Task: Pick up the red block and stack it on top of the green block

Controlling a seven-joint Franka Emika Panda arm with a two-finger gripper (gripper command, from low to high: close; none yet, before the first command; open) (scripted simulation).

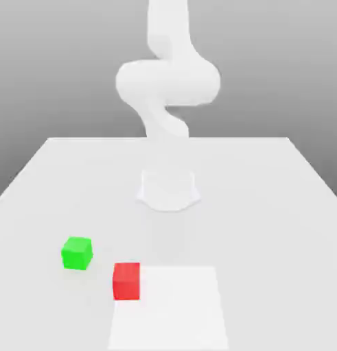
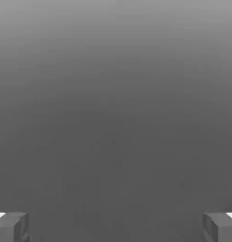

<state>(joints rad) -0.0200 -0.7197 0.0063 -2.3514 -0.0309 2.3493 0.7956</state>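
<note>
The red block (image 1: 126, 281) lies on the white table (image 1: 267, 199) near its front, left of centre in the exterior view. The green block (image 1: 77, 253) sits on the table a short way off, to the exterior view's left of the red one and slightly further back; the two are apart. In the hand view my gripper (image 2: 116, 228) is open: its two grey fingertips (image 2: 11, 227) stand far apart with nothing between them, and behind them is plain grey background with neither block in it.
The white arm (image 1: 167, 82) rises from its round base (image 1: 168, 188) at the middle of the table. A brighter white rectangle (image 1: 171, 308) lies at the front edge, its left side meeting the red block.
</note>
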